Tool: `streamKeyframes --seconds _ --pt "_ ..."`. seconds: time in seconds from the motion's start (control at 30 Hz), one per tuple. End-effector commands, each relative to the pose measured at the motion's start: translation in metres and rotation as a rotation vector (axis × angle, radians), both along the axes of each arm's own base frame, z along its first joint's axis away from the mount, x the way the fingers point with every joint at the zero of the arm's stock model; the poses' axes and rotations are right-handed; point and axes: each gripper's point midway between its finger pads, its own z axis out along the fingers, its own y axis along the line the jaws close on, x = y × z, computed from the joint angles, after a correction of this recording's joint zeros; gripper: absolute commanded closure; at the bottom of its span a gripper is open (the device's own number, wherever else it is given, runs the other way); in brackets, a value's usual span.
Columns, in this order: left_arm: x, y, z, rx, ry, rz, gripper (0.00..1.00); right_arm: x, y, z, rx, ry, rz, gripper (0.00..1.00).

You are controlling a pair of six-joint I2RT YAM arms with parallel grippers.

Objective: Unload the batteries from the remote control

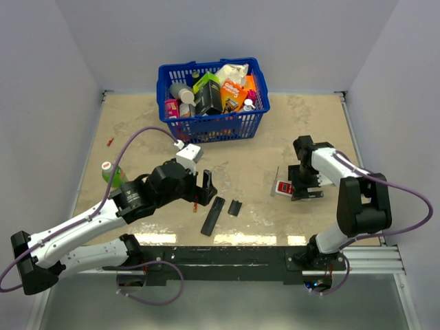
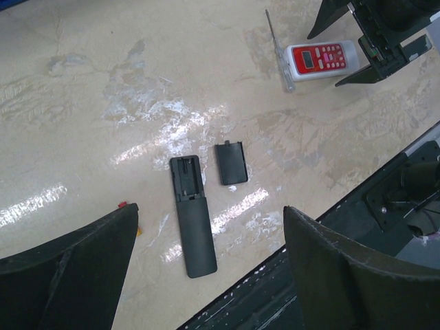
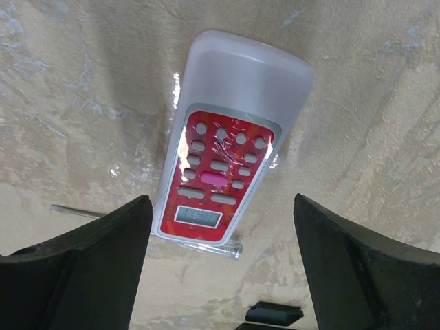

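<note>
Jaws spread, right gripper hovered directly above face-up red-and-white remote, its long axis running between them, batteries out on the table; left gripper, likewise spread, hung well to its left.

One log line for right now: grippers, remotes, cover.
left gripper open above black remote | battery cover off, lying beside it | right gripper open above red-and-white remote | nothing held

Cover plate beside remote, basket behind both
</note>
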Motion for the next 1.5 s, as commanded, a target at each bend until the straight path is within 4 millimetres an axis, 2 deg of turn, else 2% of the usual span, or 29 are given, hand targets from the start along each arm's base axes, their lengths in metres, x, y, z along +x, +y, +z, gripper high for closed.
streamKeyframes --seconds 0.0,0.23,0.4,0.5,0.63,0.73,0.77,0.87,0.97,1.07,1.13,1.23,1.3,1.33,1.37,1.4,1.43,1.47 --pt "0.003 -0.001 0.012 -0.012 -0.009 0.016 0.1 0.012 -0.01 -0.005 -0.05 -0.04 -0.039 0.14" --pt "0.005 0.0 0.006 0.008 -0.004 0.029 0.11 0.01 -0.008 -0.023 -0.036 -0.031 -0.035 0.17" --pt "0.006 -0.002 0.003 -0.002 0.009 0.04 0.11 0.006 -0.01 -0.025 -0.044 -0.026 -0.031 0.22" --pt "0.007 -0.005 0.008 -0.014 0.011 0.04 0.12 0.004 -0.014 -0.022 -0.066 -0.023 -0.031 0.27" --pt "0.008 -0.007 0.017 -0.025 0.004 0.04 0.13 -0.003 -0.02 -0.02 -0.096 -0.031 -0.043 0.43" --pt "0.008 -0.007 0.017 -0.022 0.01 0.041 0.14 -0.008 -0.03 -0.013 -0.145 -0.059 -0.046 0.5" --pt "0.007 -0.008 0.018 -0.029 0.014 0.036 0.14 -0.006 -0.033 -0.007 -0.156 -0.088 -0.039 0.59" --pt "0.005 -0.009 0.018 -0.039 0.021 0.03 0.14 0.002 -0.042 0.005 -0.21 -0.144 0.018 0.68" --pt "0.006 -0.009 0.018 -0.045 0.024 0.039 0.14 0.023 -0.042 0.022 -0.236 -0.273 0.179 0.7" --pt "0.005 -0.013 0.022 -0.065 0.027 0.031 0.15 0.028 -0.038 0.035 -0.248 -0.36 0.319 0.71" --pt "0.004 -0.015 0.027 -0.078 0.024 0.025 0.16 0.035 -0.038 0.056 -0.283 -0.461 0.421 0.75" --pt "0.004 -0.018 0.031 -0.09 0.029 0.018 0.18 0.043 -0.028 0.082 -0.296 -0.606 0.561 0.78" --pt "0.006 -0.02 0.037 -0.101 0.026 0.02 0.18 0.042 -0.013 0.087 -0.247 -0.66 0.641 0.79" --pt "0.007 -0.021 0.037 -0.099 0.031 0.023 0.18 0.049 -0.005 0.099 -0.253 -0.734 0.711 0.81" --pt "0.007 -0.022 0.038 -0.098 0.035 0.025 0.18 0.048 0.013 0.103 -0.182 -0.783 0.785 0.82" --pt "0.008 -0.024 0.043 -0.11 0.032 0.027 0.18 0.047 0.02 0.1 -0.155 -0.807 0.835 0.82" --pt "0.008 -0.025 0.045 -0.117 0.037 0.028 0.18 0.052 0.031 0.108 -0.144 -0.879 0.899 0.82" --pt "0.008 -0.028 0.048 -0.128 0.036 0.024 0.18 0.047 0.048 0.11 -0.07 -0.922 0.97 0.82"
